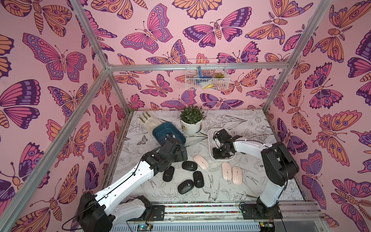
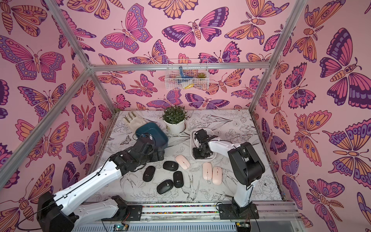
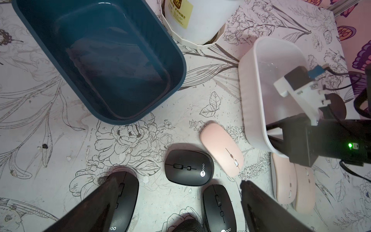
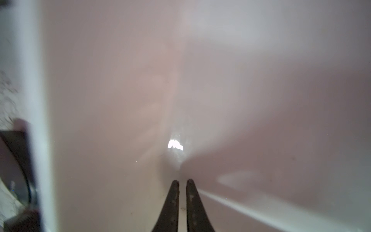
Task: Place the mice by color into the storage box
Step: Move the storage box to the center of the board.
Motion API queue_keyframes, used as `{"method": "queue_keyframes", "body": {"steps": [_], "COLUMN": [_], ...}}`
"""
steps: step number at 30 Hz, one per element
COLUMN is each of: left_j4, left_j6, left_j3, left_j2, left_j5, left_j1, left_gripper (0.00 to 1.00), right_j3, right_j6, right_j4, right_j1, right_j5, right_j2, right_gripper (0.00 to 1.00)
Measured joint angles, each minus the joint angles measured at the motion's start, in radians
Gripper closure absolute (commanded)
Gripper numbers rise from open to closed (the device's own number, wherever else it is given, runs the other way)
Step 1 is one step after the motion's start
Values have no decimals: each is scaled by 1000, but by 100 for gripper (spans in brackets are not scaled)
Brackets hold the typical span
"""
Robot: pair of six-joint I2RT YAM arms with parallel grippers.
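On the flower-printed worktop (image 1: 251, 124), walled in by butterfly paper, all seven mice lie outside the tubs. Four rounded black plastic mice (image 1: 198, 179) cluster beside three slim pale pink mice (image 1: 226, 170). We see the left gripper (image 3: 181, 178) spread wide above the black cluster. The right gripper (image 4: 182, 180) sits inside the white plastic tub (image 3: 249, 96), pressed almost together on nothing. We judge that wide jaws coming down among close neighbours could shove one aside. A careless exit could drag the light tub.
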Motion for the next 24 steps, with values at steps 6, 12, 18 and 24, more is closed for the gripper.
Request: {"method": "queue_keyframes", "body": {"steps": [6,12,18,24], "left_j4": [6,10,12,13], "left_j6": [-4,-8,-20,-36], "left_j3": [-47,-75,-97,-98], "left_j2": [-35,-124,-144,-138], "left_j5": [23,57,101,134], "left_j1": [0,0,0,0], "left_gripper": [0,0,0,0], "right_j3": [-159,-364,-537,-529], "right_j6": [96,259,418,483], "right_j4": [-13,-92,-261,-346], "right_j1": [80,114,125,129], "right_j5": [66,156,261,326], "right_j2": [-214,-674,-920,-795], "right_gripper": [36,22,18,16]}}
